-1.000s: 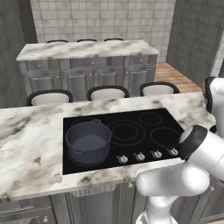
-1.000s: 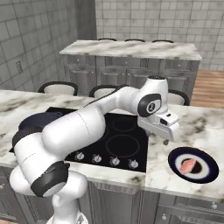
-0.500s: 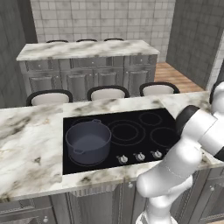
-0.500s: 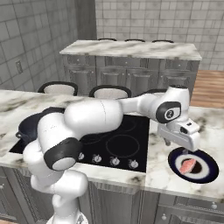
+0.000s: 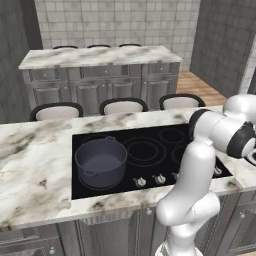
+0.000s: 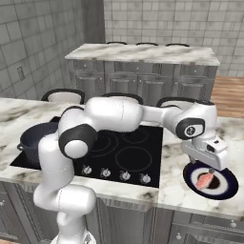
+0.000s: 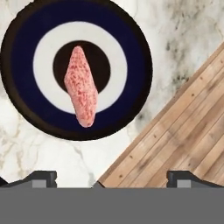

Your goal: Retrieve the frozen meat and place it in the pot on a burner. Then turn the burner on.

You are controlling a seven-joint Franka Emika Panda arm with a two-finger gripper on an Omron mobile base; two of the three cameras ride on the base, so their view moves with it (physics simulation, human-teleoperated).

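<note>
Lying on a dark blue and white plate (image 6: pixel 228 187) on the marble counter right of the cooktop, the frozen meat (image 7: pixel 82 86) is not yet grasped. The gripper (image 7: pixel 111 179) is held above it with jaws spread apart and empty. For a good grasp, it should be centred over the chunk and closed across the narrow width; the pot (image 5: pixel 100 161) waits far left on its burner (image 5: pixel 80 178).

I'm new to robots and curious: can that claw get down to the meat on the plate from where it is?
Probably yes. The claw hangs over the plate, its fingers spread, and the meat lies bare in the plate's middle with nothing on or beside it. The meat sits slightly off the claw's centre, so a small shift may be needed.
</note>
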